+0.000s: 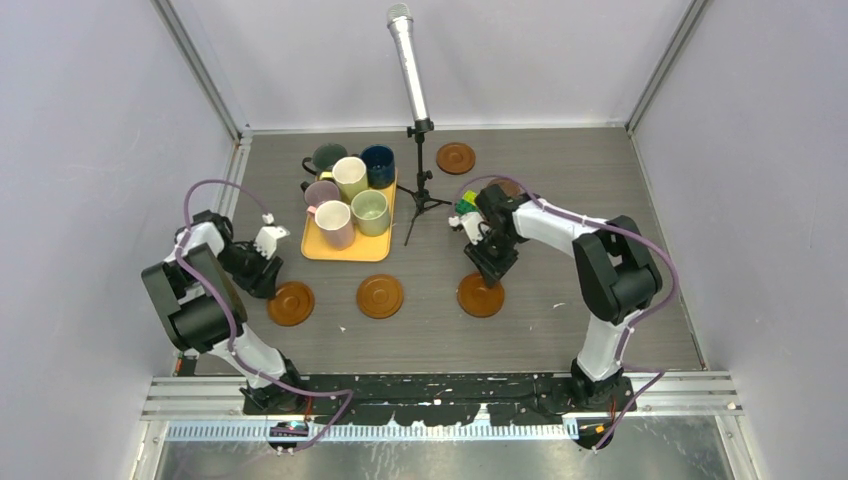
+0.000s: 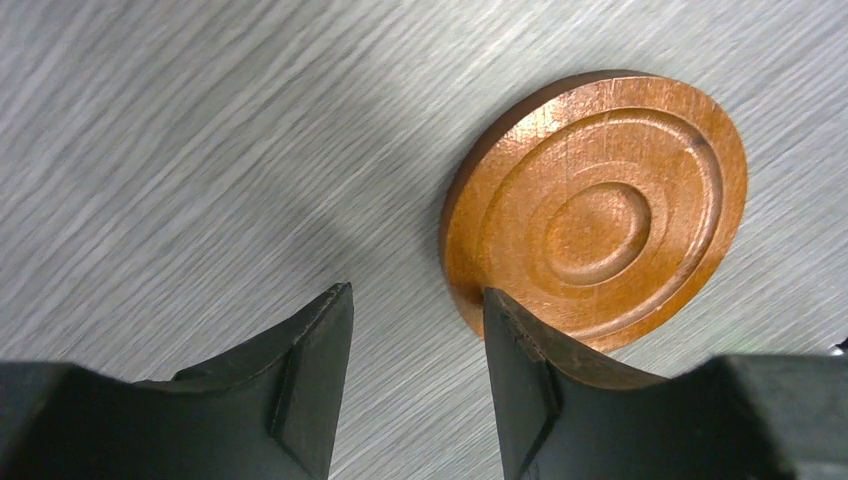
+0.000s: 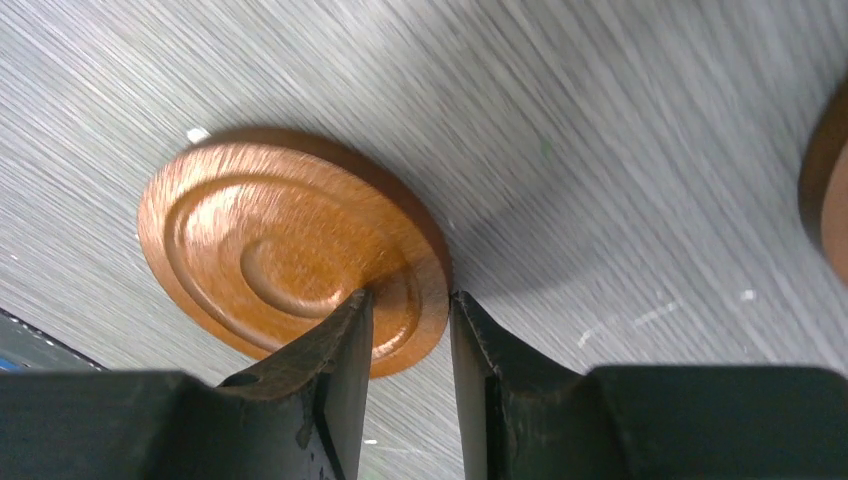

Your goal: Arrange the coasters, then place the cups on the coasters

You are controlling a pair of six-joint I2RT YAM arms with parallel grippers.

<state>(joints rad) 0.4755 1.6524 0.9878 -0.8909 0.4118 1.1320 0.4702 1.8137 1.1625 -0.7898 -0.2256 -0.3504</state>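
Right gripper (image 3: pixel 410 300) straddles the rim of right coaster (image 3: pixel 270 250), near row. Left gripper (image 2: pixel 415 300) open, empty, just beside left coaster (image 2: pixel 600 210). Middle coaster (image 1: pixel 380 296) between them. Cups (image 1: pixel 350 190) bunched on tray (image 1: pixel 345 250), far left.

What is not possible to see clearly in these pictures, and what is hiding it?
Top view: the cube and the neighbouring coaster are partly hidden by the right arm.
Right wrist view: the right end effector covers the rim of the near coaster, so a grip is unclear; another coaster is cut by the edge.
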